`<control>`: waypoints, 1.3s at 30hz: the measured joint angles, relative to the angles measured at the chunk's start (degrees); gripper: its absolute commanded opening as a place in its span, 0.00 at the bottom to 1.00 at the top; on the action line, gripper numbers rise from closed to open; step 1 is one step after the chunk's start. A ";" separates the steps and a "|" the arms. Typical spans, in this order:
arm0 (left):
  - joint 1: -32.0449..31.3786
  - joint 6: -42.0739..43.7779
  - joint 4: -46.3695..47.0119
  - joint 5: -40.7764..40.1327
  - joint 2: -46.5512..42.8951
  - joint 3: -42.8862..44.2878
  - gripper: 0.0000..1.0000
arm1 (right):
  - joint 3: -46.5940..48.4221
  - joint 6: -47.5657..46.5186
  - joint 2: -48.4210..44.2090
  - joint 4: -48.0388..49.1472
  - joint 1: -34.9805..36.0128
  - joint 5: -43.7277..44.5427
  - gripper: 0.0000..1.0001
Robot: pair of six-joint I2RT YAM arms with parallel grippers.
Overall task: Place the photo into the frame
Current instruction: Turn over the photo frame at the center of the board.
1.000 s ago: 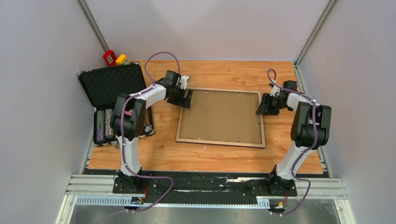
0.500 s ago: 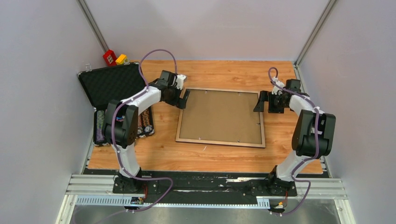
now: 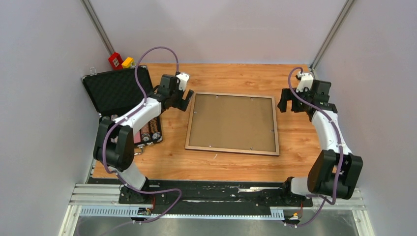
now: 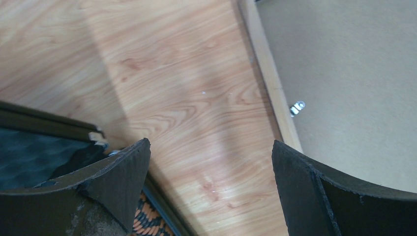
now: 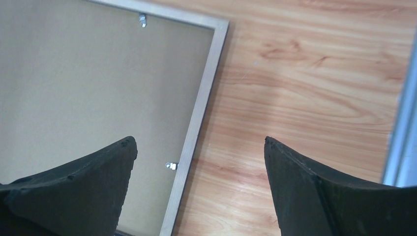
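Note:
The frame [image 3: 231,151] lies back-up in the middle of the table, its tan border around a plain brown backing panel [image 3: 232,123] held by small metal clips [image 5: 170,165]. The photo is hidden from every view. My left gripper [image 3: 185,101] hovers open just off the frame's far left corner; in the left wrist view it [image 4: 210,143] is over bare wood, with the frame border [image 4: 270,83] to its right. My right gripper [image 3: 287,102] is open beside the far right corner. In its own view it [image 5: 199,140] straddles the frame border [image 5: 199,113] from above, touching nothing.
An open black foam-lined case [image 3: 118,91] with rows of poker chips [image 3: 109,132] sits at the left, close under my left arm. Red and yellow blocks [image 3: 116,60] stand at the back left corner. Grey walls close in both sides and the back.
Both grippers have opened wide and drawn back from the frame's side edges, the left one to the left and the right one to the right. The frame has not moved.

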 measured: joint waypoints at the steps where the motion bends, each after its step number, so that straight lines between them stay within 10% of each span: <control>1: 0.00 0.00 0.07 -1.42 -0.35 0.00 1.00 | -0.07 0.02 -0.68 0.22 0.00 0.37 1.00; 13: 1.09 0.00 0.11 -6.27 -13.55 -2.86 1.00 | -5.64 2.56 -9.31 4.63 -0.52 6.60 1.00; 30: 4.17 1.07 -1.81 1.22 -38.27 -13.92 1.00 | -9.27 4.24 -28.02 1.95 -2.36 -10.58 1.00; 39: 4.20 2.60 -14.78 7.48 -35.95 -9.84 1.00 | -9.75 -4.15 -22.88 -4.94 7.78 -14.19 1.00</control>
